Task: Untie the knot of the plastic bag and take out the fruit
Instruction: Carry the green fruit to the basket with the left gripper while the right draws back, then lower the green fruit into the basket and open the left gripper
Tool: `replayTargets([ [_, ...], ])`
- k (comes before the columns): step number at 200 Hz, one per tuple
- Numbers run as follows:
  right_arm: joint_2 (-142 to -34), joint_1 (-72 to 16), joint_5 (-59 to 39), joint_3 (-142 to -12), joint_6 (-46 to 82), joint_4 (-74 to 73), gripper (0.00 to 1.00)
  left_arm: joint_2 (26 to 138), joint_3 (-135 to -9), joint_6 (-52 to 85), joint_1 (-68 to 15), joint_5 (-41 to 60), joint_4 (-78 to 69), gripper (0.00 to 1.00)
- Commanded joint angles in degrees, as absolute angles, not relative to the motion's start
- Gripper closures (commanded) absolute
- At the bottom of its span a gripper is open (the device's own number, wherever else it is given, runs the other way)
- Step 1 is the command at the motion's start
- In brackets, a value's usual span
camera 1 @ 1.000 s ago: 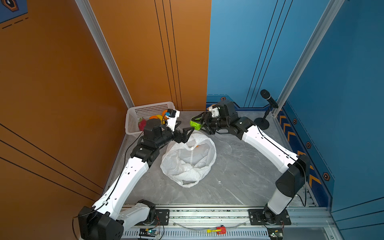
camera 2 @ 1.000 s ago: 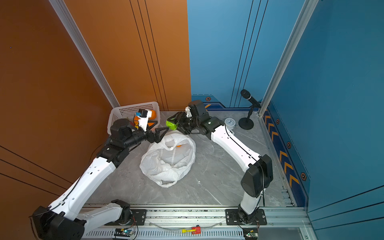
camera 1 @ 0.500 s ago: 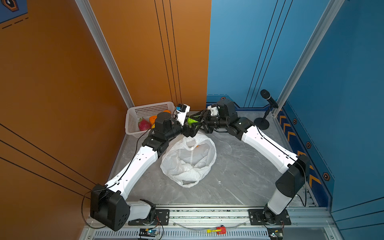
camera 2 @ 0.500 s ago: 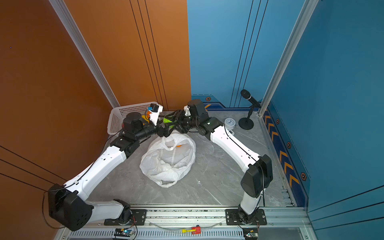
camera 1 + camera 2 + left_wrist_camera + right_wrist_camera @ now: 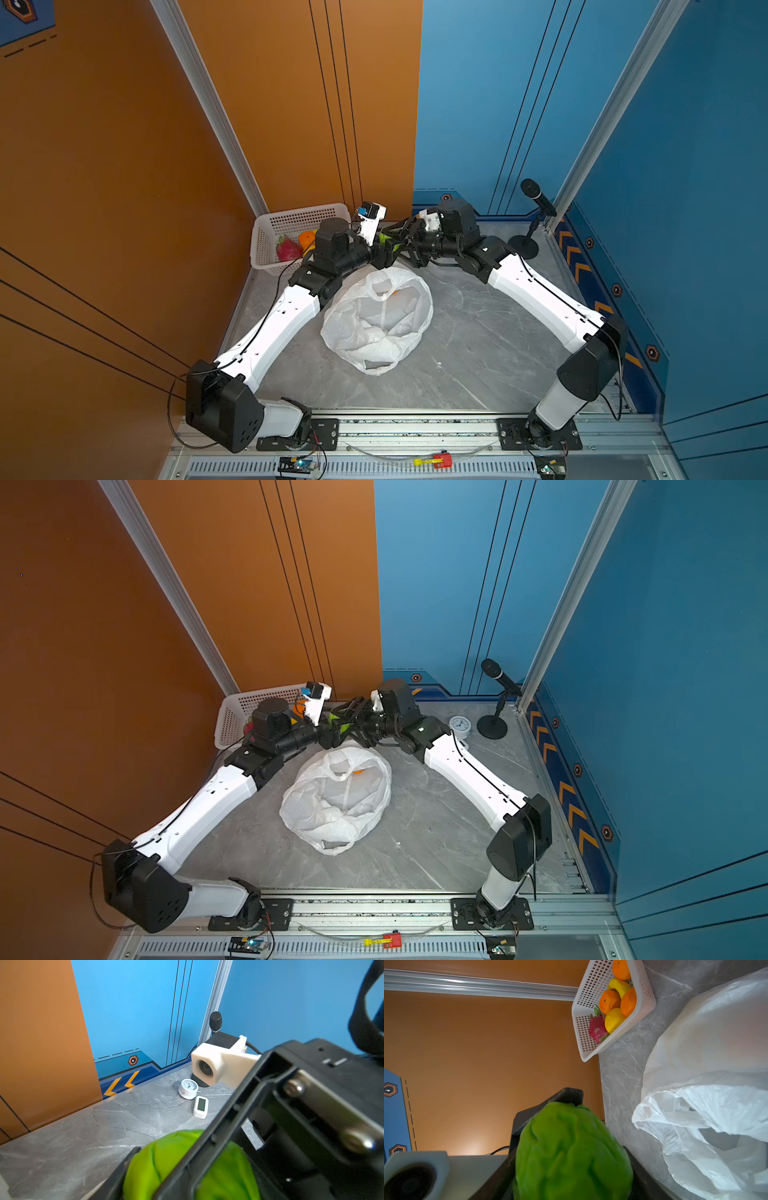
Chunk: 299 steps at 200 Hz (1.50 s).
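Observation:
A bumpy green fruit (image 5: 384, 240) (image 5: 337, 726) hangs above the table's far edge, between both grippers. My left gripper (image 5: 384, 251) (image 5: 182, 1167) has come in from the left, and one finger (image 5: 124, 1167) lies against the fruit (image 5: 164, 1163). My right gripper (image 5: 401, 243) (image 5: 571, 1167) has its jaws along both sides of the fruit (image 5: 571, 1157). The plastic bag (image 5: 378, 320) (image 5: 336, 800) (image 5: 706, 1105) lies slumped with its mouth open, and an orange (image 5: 395, 292) shows inside. No knot shows.
The white basket (image 5: 291, 220) (image 5: 591, 987) at the back left holds a dragon fruit (image 5: 597, 1026), oranges (image 5: 609, 1001) and yellow fruit. A microphone stand (image 5: 536, 199), a round gauge (image 5: 188, 1087) and a small white display (image 5: 200, 1106) stand at the back right. Walls close in behind.
My left gripper has swung right from beside the basket to the green fruit in my right gripper, and its jaws have narrowed around it. The right arm has hardly moved.

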<state>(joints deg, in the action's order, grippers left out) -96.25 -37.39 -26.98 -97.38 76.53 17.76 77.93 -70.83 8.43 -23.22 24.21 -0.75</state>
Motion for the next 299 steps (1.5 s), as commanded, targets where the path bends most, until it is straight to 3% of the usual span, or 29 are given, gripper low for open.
replayTargets([
  [1, -91.23, -35.84, -23.73, -95.95, 73.27, 17.49, 0.23, 78.38, -73.88, 11.9, -20.09, 19.01, 1.54, 0.46],
  [29, -88.29, -34.52, -19.72, -93.38, 69.5, 16.41, 0.17, 79.2, -75.65, 13.99, -16.5, 17.64, 3.22, 0.5],
  [72, -84.64, -32.96, -16.49, -88.68, 65.87, 15.36, 0.14, 84.21, -80.77, 23.1, -9.11, 12.4, 8.27, 0.51],
  [121, -84.15, -32.28, -15.29, -87.15, 64.36, 16.36, 0.13, 94.61, -89.47, 38.69, -0.26, 8.61, 17.79, 0.53],
  [161, -84.92, -32.08, -15.45, -87.71, 64.28, 16.62, 0.13, 107.45, -101.3, 48.14, 5.4, 12.91, 26.82, 0.56],
  [230, -83.94, -31.9, -14.11, -86.27, 63.68, 18.79, 0.12, 119.47, -115.74, 48.43, 12.34, 4.8, 41.86, 0.57],
  [299, -78.68, -32.02, -10.22, -79.69, 62.36, 18.82, 0.12, 126.8, -120.52, 46.14, 17.65, 3.29, 50.12, 0.57],
])
